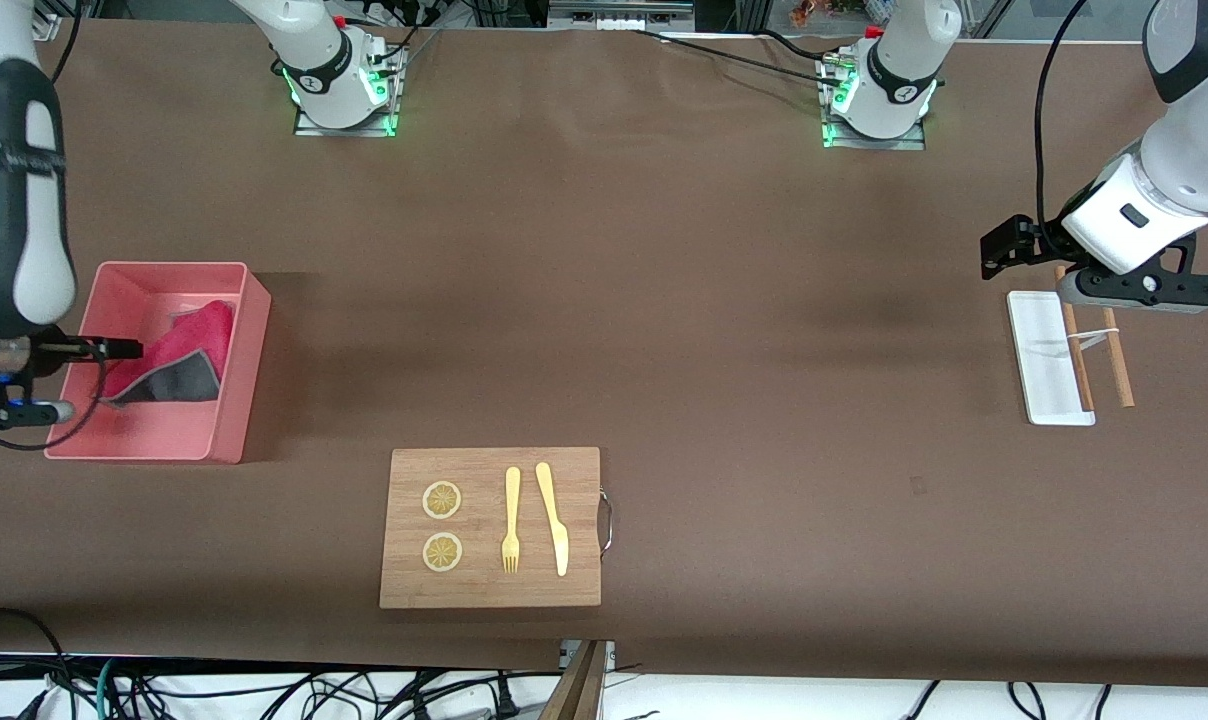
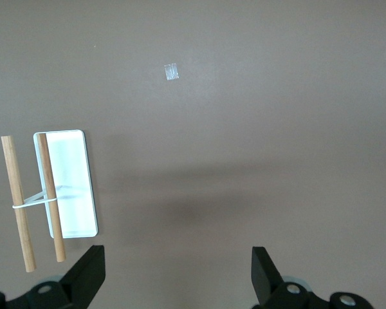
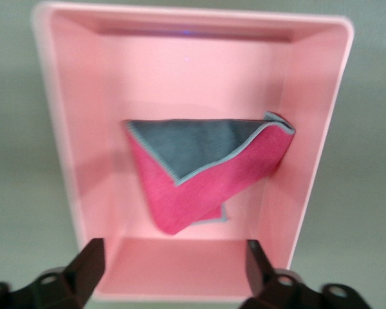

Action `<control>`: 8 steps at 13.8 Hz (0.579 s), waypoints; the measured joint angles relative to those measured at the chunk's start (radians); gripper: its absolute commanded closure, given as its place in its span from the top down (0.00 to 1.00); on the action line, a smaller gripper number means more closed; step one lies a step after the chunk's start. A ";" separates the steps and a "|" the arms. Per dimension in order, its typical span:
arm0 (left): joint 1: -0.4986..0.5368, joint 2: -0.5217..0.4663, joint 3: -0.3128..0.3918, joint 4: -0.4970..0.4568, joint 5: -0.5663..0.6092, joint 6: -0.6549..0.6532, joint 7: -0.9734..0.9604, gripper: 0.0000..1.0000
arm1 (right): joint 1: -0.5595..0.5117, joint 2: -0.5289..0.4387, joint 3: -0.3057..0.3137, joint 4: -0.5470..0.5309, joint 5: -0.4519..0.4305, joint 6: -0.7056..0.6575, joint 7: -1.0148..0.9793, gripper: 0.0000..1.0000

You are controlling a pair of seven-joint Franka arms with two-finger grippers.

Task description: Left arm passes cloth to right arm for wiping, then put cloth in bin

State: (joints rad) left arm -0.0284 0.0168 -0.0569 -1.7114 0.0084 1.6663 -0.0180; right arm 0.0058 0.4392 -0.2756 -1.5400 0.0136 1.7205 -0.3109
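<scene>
The brown counter (image 1: 664, 300) is carrying everything, and the largest thing on it, the bin (image 1: 234, 400), is sitting at the right arm's end, where that arm can drop things in without reaching across. The cutting board (image 1: 491, 590) is lying nearer the front camera, toward the middle, with two lemon slices (image 1: 442, 500), a fork (image 1: 511, 520) and a knife (image 1: 554, 520) laid out on it. The cloth (image 3: 206, 174) is resting crumpled inside the bin, magenta face mostly up with a grey flap folded over, leaning against one wall; nothing is gripping it, so the drop-off looks finished. The right tool (image 3: 174, 264) is hovering over the bin with its fingers spread and empty, which fits a release just made. The left tool (image 2: 177, 273) is waiting, released and empty, over the bare counter beside the small white tray (image 2: 74, 167) and its two wooden sticks (image 2: 18, 199), well clear of the work.
</scene>
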 measured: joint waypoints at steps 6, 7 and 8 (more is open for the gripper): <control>0.000 0.000 0.000 0.000 0.000 0.000 0.000 1.00 | 0.001 -0.234 0.122 0.003 -0.008 -0.141 0.000 1.00; 0.000 0.000 0.000 0.000 0.000 0.000 0.000 1.00 | 0.001 -0.258 0.149 0.003 -0.030 -0.147 0.000 1.00; 0.000 0.000 0.000 0.000 0.000 0.000 0.000 1.00 | 0.001 -0.283 0.175 0.003 -0.060 -0.149 0.000 1.00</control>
State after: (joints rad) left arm -0.0288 0.0172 -0.0573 -1.7110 0.0084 1.6663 -0.0180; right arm 0.0068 0.1559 -0.1007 -1.5368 -0.0464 1.5717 -0.3110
